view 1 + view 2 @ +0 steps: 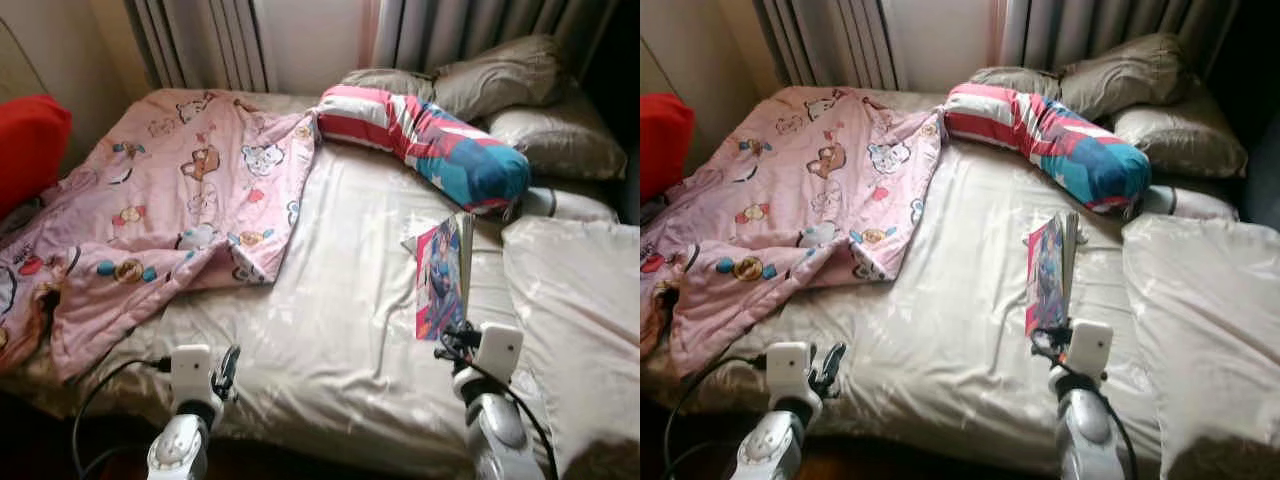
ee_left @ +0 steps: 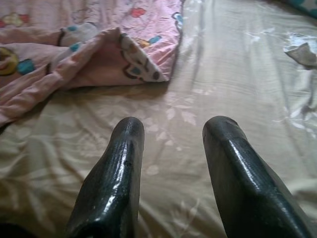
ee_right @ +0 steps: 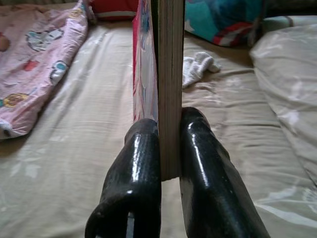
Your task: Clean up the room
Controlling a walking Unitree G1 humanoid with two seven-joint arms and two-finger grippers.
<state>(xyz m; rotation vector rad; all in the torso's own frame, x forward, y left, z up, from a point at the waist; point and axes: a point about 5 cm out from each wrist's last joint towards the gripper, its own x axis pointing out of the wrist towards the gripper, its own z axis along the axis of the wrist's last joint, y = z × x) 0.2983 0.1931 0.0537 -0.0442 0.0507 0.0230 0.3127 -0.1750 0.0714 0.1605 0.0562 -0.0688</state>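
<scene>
Bed (image 1: pixel 330 330) unmade, pink blanket (image 1: pixel 170 200) rumpled. Right pincer (image 3: pixel 170 144) clamped on book (image 3: pixel 166 74), held upright above sheet. Left pincer (image 2: pixel 171 139) apart, idle. Removal step underway; next calls for carrying it off.

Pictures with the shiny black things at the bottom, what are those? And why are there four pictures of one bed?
Those black things are a robot's fingers. It has two silver arms, each ending in a two-fingered gripper. Two pictures come from cameras in its head, looking down at the bed. The other two come from cameras on its wrists, looking along the fingers. The right gripper is squeezing a thin book and holding it up on its edge. The left gripper is open and holds nothing. On the bed lie a pink cartoon blanket, a striped bolster, beige pillows and a small white cloth.
</scene>
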